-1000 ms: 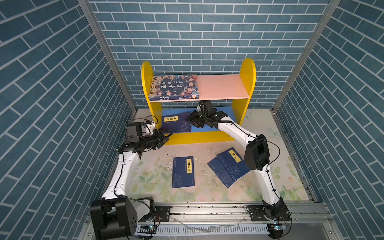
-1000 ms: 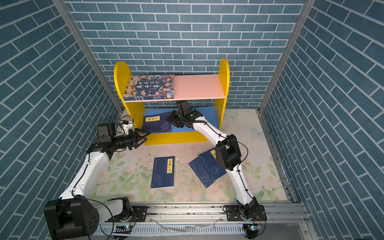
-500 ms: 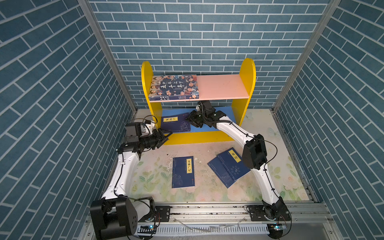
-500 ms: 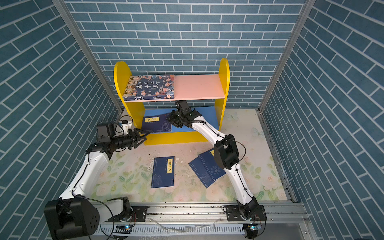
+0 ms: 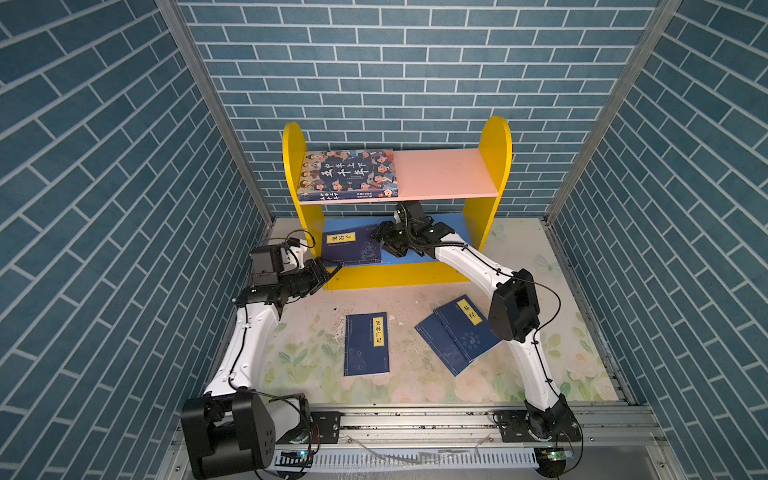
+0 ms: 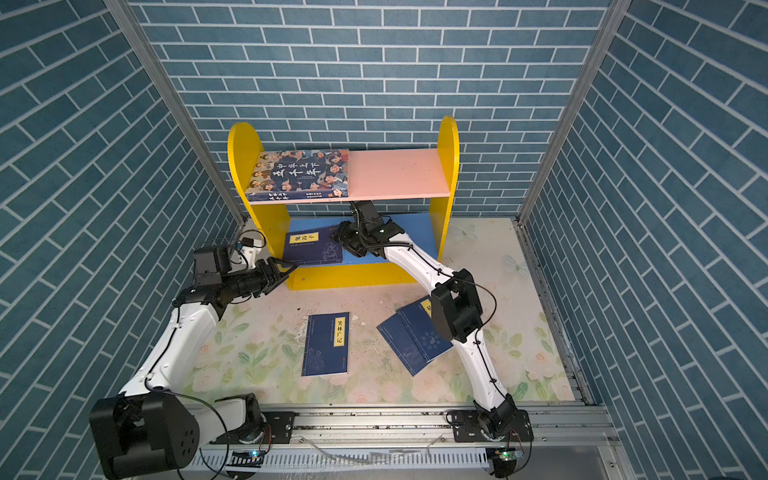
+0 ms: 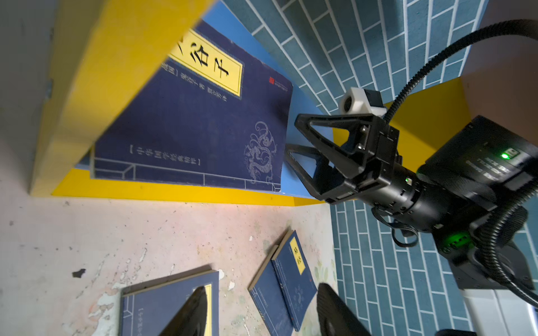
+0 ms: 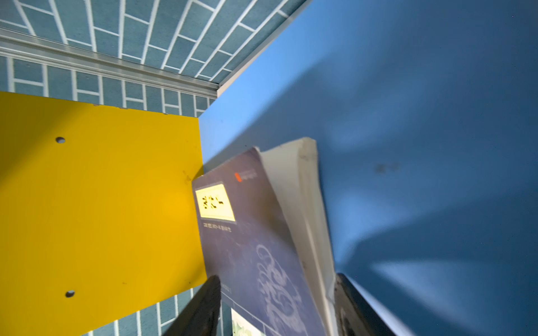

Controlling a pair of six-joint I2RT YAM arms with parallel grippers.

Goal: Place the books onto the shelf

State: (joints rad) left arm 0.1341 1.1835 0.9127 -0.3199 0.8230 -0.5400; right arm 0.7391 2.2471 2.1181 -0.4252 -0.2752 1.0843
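Thick cartoon-cover book [image 5: 347, 172], thin navy book [image 5: 353, 251] on yellow two-tier shelf [image 5: 494, 166]; three navy books [image 5: 365, 345] before it remain. Right hand [image 5: 381, 244], left hand [image 5: 332, 270] open, gripping nothing.

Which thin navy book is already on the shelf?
The 鬼谷子 book, flat on the blue lower board; 笑林广记 and the overlapping pair lie on the floral mat.

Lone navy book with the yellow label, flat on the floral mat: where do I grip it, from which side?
Probably the left long edge of the thin navy book, coming low from the left with the left hand: it lies flat, unobstructed, that edge toward that arm.
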